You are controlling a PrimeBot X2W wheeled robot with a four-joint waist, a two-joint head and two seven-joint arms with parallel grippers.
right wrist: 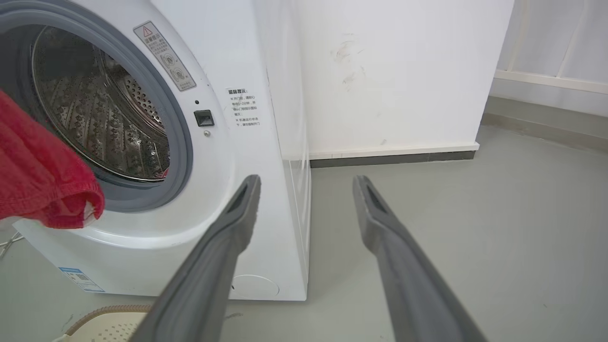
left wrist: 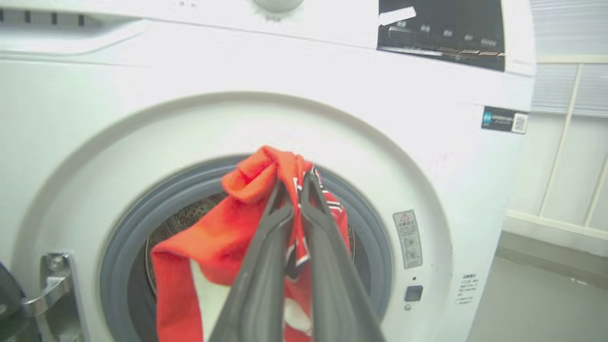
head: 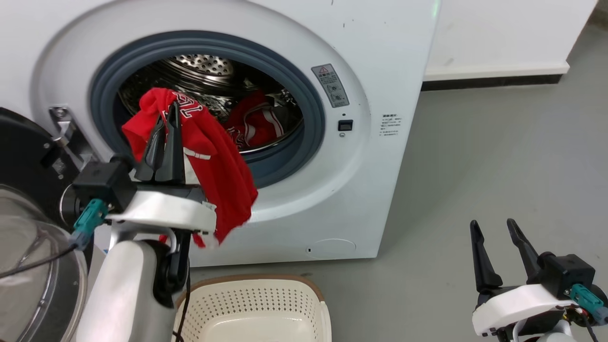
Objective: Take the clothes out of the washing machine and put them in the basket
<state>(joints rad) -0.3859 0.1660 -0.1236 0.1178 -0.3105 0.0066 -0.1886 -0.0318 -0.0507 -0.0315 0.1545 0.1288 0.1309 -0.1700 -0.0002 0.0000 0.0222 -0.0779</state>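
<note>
From the head view, the left gripper [head: 167, 111] is clamped on a red garment [head: 223, 166], held just outside the mouth of the washing machine [head: 370, 95]. The cloth drapes from the fingertips and hangs above the basket [head: 251, 280]. A second red piece [head: 251, 123] lies in the drum [head: 204, 64]. I'd worry that the drape snags on a fingertip when the fingers part, so it clings instead of dropping in. The forearm rises from the lower left with its fingers pointing up.

In the left wrist view, the fingers pinch a bunched fold of cloth and the rest sags below.

In the right wrist view, the right gripper [right wrist: 308, 183] is spread wide and empty. It sits low over the floor [right wrist: 475, 228], beside the machine's corner.
</note>
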